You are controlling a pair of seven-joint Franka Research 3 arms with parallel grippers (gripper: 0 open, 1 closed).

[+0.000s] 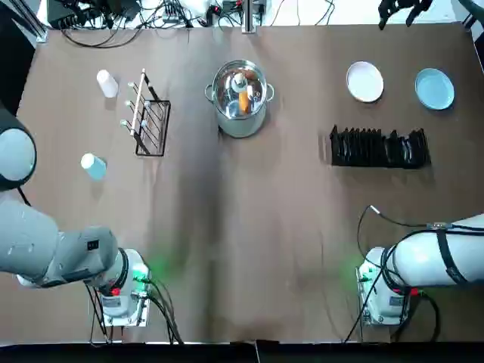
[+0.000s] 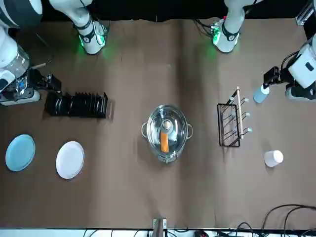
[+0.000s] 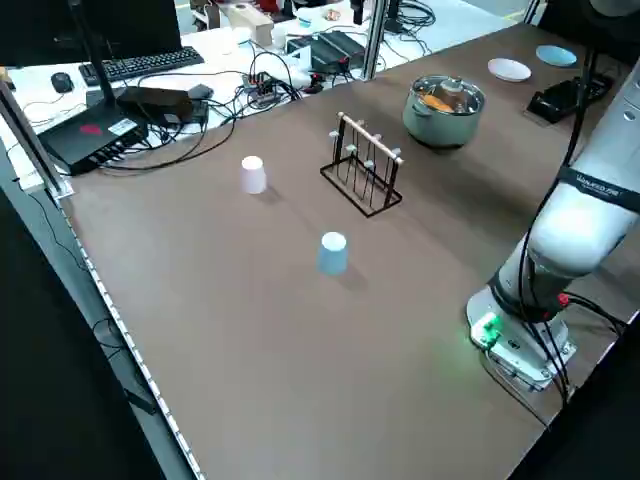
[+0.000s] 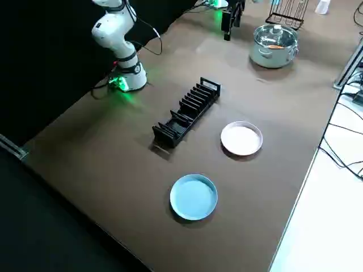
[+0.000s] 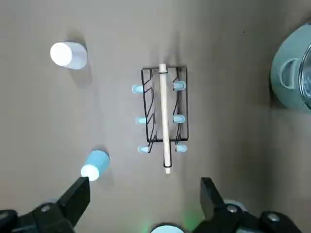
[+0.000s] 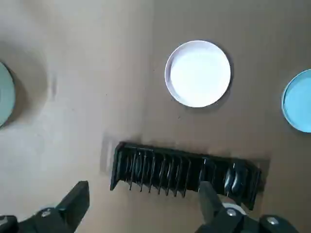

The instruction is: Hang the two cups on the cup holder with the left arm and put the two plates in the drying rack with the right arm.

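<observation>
Top view, left to right. Upper left: light blue cup (image 1: 94, 166) and white cup (image 1: 107, 83), smooth, apparently mouth down, likely so pegs can enter; cup holder (image 1: 155, 121) beside them. Left gripper (image 5: 145, 183), front view's upper right, spread wide, empty, presumably poised for a cup. Upper right: ribbed black drying rack (image 1: 380, 149), round white plate (image 1: 364, 82), light blue plate (image 1: 435, 88), lying flat. Right gripper (image 6: 146, 185), front view's upper left, wide apart, empty.

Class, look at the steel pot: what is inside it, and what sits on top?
A lid with a knob covers the pot. Through its glass something orange shows, too unclear to name. The rest of the inside, including the bottom, cannot be made out.
</observation>
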